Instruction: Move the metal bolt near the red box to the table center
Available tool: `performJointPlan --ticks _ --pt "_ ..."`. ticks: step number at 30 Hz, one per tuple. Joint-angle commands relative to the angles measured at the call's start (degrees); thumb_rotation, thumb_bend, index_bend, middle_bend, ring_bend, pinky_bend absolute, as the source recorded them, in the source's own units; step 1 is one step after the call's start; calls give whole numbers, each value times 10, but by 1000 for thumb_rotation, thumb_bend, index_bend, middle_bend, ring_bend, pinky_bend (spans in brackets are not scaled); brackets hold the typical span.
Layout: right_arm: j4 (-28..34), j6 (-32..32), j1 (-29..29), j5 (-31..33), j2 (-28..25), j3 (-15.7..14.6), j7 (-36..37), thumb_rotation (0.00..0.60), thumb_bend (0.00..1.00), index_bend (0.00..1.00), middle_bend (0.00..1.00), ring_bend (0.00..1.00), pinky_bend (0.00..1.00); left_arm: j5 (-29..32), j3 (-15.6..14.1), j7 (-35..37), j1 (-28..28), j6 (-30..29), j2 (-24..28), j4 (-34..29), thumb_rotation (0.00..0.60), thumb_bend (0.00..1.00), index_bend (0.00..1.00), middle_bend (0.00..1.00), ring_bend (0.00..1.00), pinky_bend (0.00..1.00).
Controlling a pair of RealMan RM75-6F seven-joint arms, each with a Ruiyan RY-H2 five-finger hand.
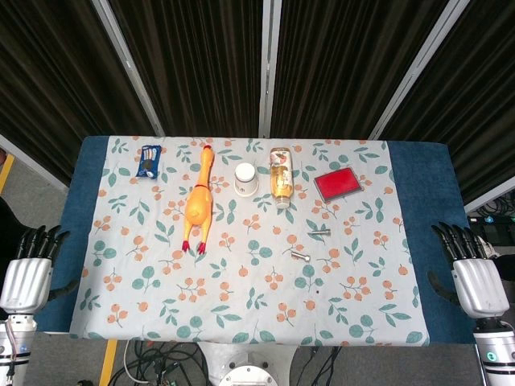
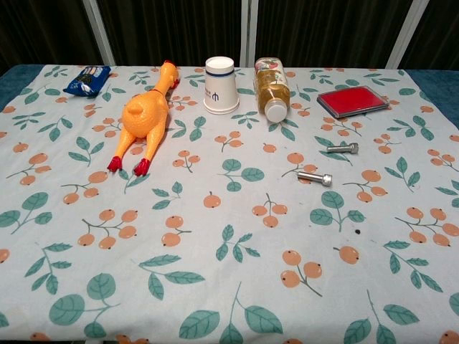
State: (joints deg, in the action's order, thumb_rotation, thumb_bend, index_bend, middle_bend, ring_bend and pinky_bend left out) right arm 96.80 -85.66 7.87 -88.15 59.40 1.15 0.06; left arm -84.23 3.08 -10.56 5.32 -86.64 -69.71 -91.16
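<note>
Two metal bolts lie on the patterned cloth right of centre. One bolt [image 1: 319, 232] [image 2: 343, 148] is the nearer to the flat red box [image 1: 337, 183] [image 2: 352, 100]. The other bolt [image 1: 300, 256] [image 2: 315, 177] lies closer to the middle. My left hand [image 1: 28, 272] hangs off the table's left edge, fingers apart, holding nothing. My right hand [image 1: 472, 272] hangs off the right edge, also with fingers spread and nothing in it. Neither hand shows in the chest view.
A yellow rubber chicken [image 1: 199, 202] [image 2: 143, 115] lies left of centre. An upturned white cup [image 1: 246, 178] [image 2: 220, 84] and a lying bottle [image 1: 280, 176] [image 2: 271, 88] sit at the back. A blue snack packet [image 1: 148, 161] [image 2: 87, 79] is at the far left.
</note>
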Motion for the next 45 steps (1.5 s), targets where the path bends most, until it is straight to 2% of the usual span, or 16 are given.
performJointPlan --ticks 1,10,14,17,23,27,34,45 --pt "-2 -3 -3 -3 0 0 2 600 257 20 75 0 0 -1 -1 0 -2 -2 1 -1 600 58 146 86 0 0" --pt "-2 21 12 -21 8 4 8 600 256 40 106 0 24 -9 -3 7 -8 -13 -2 2 600 57 145 86 0 0" --pt "9 91 59 -12 21 19 -13 600 256 105 146 11 62 -12 -6 11 -10 -15 -4 5 600 57 146 86 0 0" --pt "16 153 106 9 44 41 -30 600 258 168 166 35 104 -14 -6 16 -13 -19 -4 7 600 57 146 86 0 0" --pt "-12 263 197 107 124 89 -150 600 259 258 186 50 121 -18 -9 26 -19 -25 -4 11 600 57 145 86 0 0" --pt "-52 292 240 167 185 104 -245 600 259 313 191 50 121 -16 -10 34 -23 -28 -5 16 600 57 145 86 0 0" --pt "-113 291 293 233 271 104 -395 600 259 381 194 50 121 -17 -10 42 -26 -29 -7 23 600 57 145 86 0 0" --pt "-189 297 339 298 354 97 -475 600 260 419 193 46 122 -15 -11 56 -33 -33 -11 34 600 57 146 86 0 0"
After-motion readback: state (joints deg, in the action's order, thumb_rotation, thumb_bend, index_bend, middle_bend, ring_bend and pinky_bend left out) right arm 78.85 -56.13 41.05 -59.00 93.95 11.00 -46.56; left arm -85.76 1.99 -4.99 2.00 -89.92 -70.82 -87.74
